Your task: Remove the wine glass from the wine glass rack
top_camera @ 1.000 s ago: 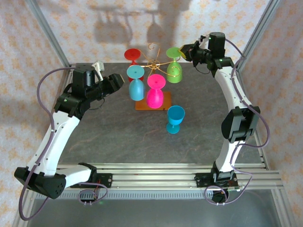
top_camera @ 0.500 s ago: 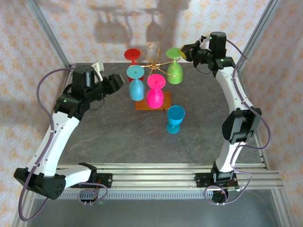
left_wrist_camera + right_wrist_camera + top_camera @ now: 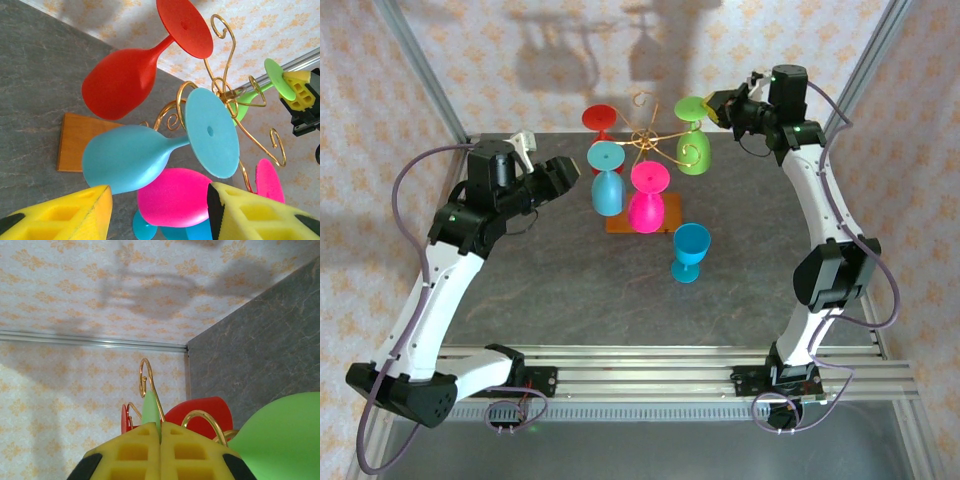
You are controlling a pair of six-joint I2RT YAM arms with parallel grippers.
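Note:
The gold wire wine glass rack (image 3: 642, 135) stands on its wooden base (image 3: 620, 225) at the back middle. Hung upside down around it are a red glass (image 3: 600, 118), a light blue glass (image 3: 607, 180), a pink glass (image 3: 647, 198) and a green wine glass (image 3: 692, 150). My right gripper (image 3: 713, 106) is shut on the green glass's foot (image 3: 150, 410), right beside a gold scroll arm (image 3: 146, 375). My left gripper (image 3: 575, 172) is open, level with the light blue glass (image 3: 125, 157), whose bowl lies just beyond its yellow fingers (image 3: 75, 215).
A darker blue glass (image 3: 690, 250) stands upright on the table in front of the rack's right side. Metal frame posts (image 3: 420, 60) rise at the back corners, with patterned walls close behind the rack. The pink bowl (image 3: 175, 197) hangs just to the right of the light blue one.
My right gripper has lifted slightly up and to the right, carrying the green glass's foot with it. The left gripper has edged a little away from the light blue glass.

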